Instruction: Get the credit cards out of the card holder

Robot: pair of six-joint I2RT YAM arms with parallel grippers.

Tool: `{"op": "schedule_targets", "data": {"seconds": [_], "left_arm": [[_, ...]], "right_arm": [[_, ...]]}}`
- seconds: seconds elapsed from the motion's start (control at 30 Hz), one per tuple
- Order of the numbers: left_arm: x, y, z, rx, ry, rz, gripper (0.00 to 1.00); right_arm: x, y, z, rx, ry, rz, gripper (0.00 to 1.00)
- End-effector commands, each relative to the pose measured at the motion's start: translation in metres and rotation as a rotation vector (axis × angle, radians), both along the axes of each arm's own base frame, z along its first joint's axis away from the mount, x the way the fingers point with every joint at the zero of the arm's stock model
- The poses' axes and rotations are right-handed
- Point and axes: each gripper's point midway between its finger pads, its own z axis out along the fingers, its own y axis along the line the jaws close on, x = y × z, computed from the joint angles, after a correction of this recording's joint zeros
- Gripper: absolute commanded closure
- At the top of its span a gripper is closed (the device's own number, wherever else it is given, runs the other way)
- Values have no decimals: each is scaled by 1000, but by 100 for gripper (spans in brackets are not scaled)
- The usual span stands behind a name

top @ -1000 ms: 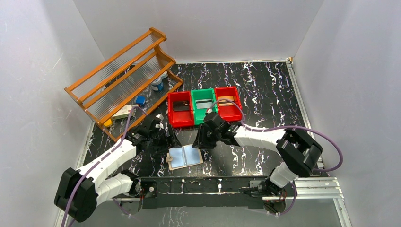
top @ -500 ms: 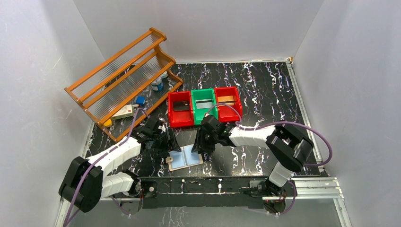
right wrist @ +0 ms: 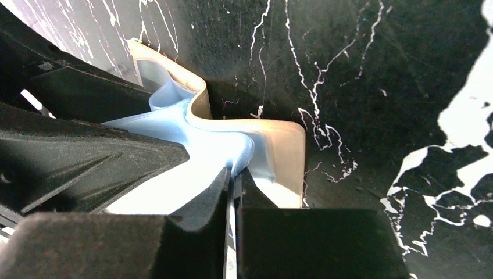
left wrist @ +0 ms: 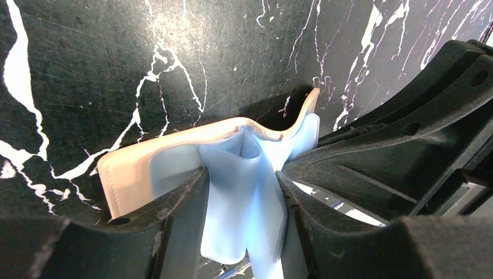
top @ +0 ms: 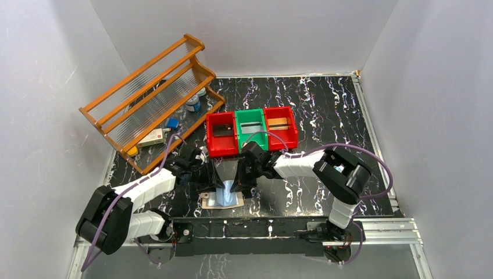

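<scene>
on the black table (top: 331,110), close to the front edge, squeezing the tan card holder (top: 225,199) from both sides. pinching a raised fold of its blue sleeve (left wrist: 244,221) with the left gripper (left wrist: 241,174), fingers partly apart and touching the fold on each side. nipping another bit of that sleeve with the right gripper (right wrist: 234,174), fingers pressed almost flat together with only the thin blue sheet between them. bunching the holder up in the middle and curling its tan edges off the table. working face to face, very close, right over the holder. farther back, lying apart from the holder in a row of three small bins, the credit cards (top: 251,128). showing dark in the left red bin (top: 224,149), grey in the green bin (top: 249,138) and orange in the right red bin (top: 282,141). standing at the back left, a wooden rack (top: 145,93) with a few small things under it.
</scene>
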Motion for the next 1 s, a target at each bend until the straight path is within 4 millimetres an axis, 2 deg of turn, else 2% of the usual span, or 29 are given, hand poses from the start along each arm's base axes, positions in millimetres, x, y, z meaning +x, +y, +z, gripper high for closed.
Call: {"op": "schedule_targets", "data": {"seconds": [0.0, 0.07, 0.2, 0.33, 0.47, 0.6, 0.73, 0.83, 0.93, 0.97], "left_arm": [[-19, 8, -14, 37, 63, -14, 59], [-19, 7, -14, 36, 62, -15, 63], [-17, 7, -12, 34, 54, -11, 70], [-16, 6, -10, 30, 47, -12, 73], [-15, 6, -9, 28, 46, -6, 74], [-8, 4, -3, 29, 25, -5, 75], [4, -6, 11, -5, -9, -30, 72], [12, -12, 24, -24, -42, -49, 64], [18, -14, 37, -23, -74, -64, 53], [22, -13, 43, -15, -90, -67, 47]], "right_arm": [[4, 17, 12, 43, -63, 24, 94], [4, 26, 26, 101, -76, 44, 100], [4, 42, 49, 202, -87, 80, 100], [4, 48, 52, 223, -75, 87, 100], [6, 42, 48, 197, -87, 58, 100], [17, 12, 16, 1, -92, -24, 100], [34, -26, 8, -137, -123, -113, 100], [42, -48, 7, -187, -143, -165, 98], [52, -63, 11, -225, -178, -183, 73], [57, -69, 13, -251, -197, -185, 69]]}}
